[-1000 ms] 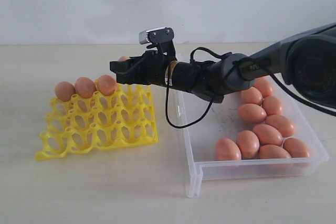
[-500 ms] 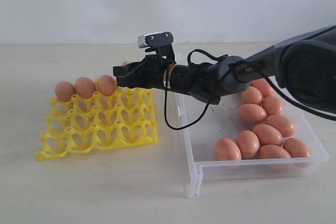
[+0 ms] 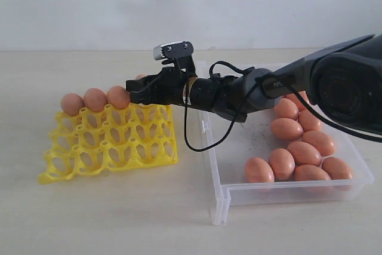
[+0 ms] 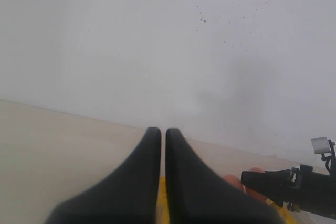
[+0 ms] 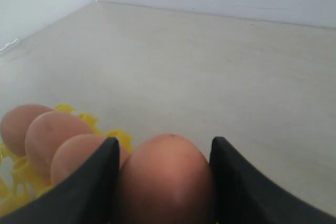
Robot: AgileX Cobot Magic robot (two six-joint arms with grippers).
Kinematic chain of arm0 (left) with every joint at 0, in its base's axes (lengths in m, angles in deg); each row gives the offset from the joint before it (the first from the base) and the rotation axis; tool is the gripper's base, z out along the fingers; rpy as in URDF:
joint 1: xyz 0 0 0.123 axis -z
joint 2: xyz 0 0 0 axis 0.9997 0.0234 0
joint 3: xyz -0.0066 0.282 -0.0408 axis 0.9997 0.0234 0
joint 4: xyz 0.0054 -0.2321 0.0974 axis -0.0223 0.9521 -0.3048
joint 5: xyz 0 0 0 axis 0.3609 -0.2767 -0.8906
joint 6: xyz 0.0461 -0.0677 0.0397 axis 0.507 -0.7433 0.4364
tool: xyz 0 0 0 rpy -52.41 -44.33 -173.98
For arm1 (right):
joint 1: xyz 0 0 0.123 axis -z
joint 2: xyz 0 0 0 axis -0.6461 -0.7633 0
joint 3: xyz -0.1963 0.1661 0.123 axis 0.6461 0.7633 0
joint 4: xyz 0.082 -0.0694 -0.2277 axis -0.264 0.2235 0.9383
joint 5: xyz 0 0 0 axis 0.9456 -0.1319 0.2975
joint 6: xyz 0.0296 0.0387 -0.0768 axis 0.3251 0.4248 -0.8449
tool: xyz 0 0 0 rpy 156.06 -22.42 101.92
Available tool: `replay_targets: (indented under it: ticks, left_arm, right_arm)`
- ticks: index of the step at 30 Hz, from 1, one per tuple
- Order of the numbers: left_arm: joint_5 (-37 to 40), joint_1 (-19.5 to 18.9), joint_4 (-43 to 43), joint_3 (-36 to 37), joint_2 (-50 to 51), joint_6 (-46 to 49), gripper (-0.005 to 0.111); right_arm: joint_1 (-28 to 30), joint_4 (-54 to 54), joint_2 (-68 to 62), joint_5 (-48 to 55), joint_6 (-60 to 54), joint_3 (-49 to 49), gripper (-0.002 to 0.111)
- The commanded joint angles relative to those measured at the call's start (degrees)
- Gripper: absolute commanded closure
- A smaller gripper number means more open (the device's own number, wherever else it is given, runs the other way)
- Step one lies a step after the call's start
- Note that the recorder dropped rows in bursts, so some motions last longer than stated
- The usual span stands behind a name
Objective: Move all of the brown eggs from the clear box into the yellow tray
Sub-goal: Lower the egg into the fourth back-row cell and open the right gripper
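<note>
i'm on the placing step. my right gripper (image 3: pixel 135 85) is clamped on one brown egg (image 5: pixel 166 179), a finger against each side, above the vacant end cup of the yellow tray (image 3: pixel 107 148)'s far row, just beside the three seated eggs (image 3: pixel 95 99). the tray lies toward the table's left edge and the clear box (image 3: pixel 218 190), holding the remaining eggs (image 3: pixel 304 152), toward the right. next, i'd say, i lower gently and part the fingers only slightly, since the neighbour egg crowds one side. bare tabletop lies beyond. my left gripper (image 4: pixel 161 130) is pinched together and empty.
</note>
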Motion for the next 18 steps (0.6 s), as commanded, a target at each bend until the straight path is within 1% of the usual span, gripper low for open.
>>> replay_targets:
  ticks: [1,2,5,7,9,16,18]
  left_arm:
    - [0.0,0.2,0.2,-0.2,-0.2,0.5,0.103]
    - [0.0,0.2,0.2,-0.2,-0.2,0.5,0.103]
    - [0.0,0.2,0.2,-0.2,-0.2,0.5,0.103]
    - [0.0,0.2,0.2,-0.2,-0.2,0.5,0.103]
    - [0.0,0.2,0.2,-0.2,-0.2,0.5,0.103]
    - [0.0,0.2,0.2,-0.2,-0.2,0.5,0.103]
    - [0.0,0.2,0.2,-0.2,-0.2,0.5,0.103]
  right_arm:
    - [-0.3,3.0,0.0,1.3,1.9,-0.3,0.091]
    - [-0.3,3.1,0.0,1.3,2.1,-0.3,0.085]
    - [-0.3,3.2,0.0,1.3,3.5,-0.3,0.064]
    - [-0.3,3.5,0.0,1.4,4.7,-0.3,0.055]
    - [-0.3,3.7,0.2,1.6,5.5,-0.3,0.053]
    - [-0.3,7.9,0.6,1.8,8.5,-0.3,0.053]
    - [-0.2,8.2,1.3,3.4,8.5,-0.3,0.054]
